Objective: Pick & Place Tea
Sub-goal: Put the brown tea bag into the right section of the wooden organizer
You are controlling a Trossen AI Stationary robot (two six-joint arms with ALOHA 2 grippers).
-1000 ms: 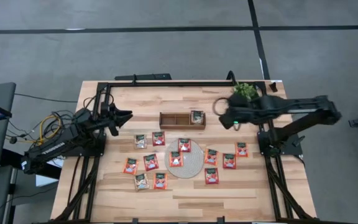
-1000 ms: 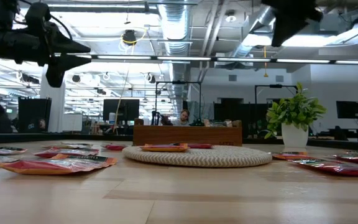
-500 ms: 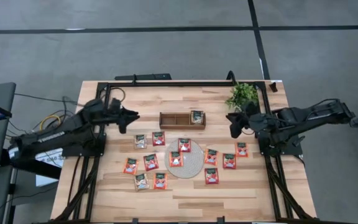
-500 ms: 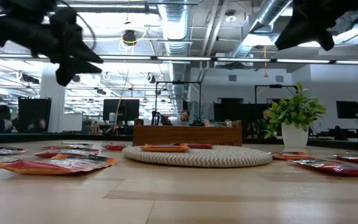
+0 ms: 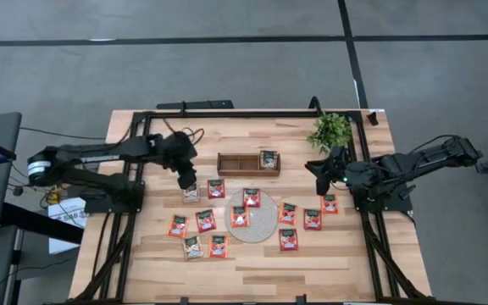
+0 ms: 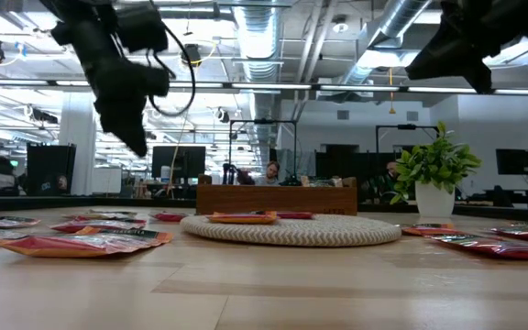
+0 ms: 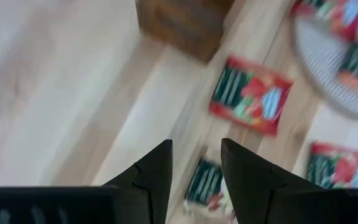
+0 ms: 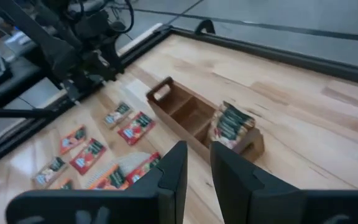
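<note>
Left gripper [image 5: 188, 180] above a pale tea sachet [image 5: 191, 193], fingers slightly parted, holding nothing.

We see the right gripper [image 5: 319, 175] raised beside the plant [image 5: 331, 129], fingers narrowly parted and empty. One sachet [image 5: 268, 159] stands in the wooden tray's [image 5: 237, 163] right end compartment; we find the others flat on the table [image 5: 227, 135] and round mat [image 5: 267, 222].

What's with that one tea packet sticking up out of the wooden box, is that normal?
It does look odd: the one sachet in the wooden tray leans upright in its end compartment, poking above the rim, not lying flat. The other sachets lie flat on the table and round mat.
</note>
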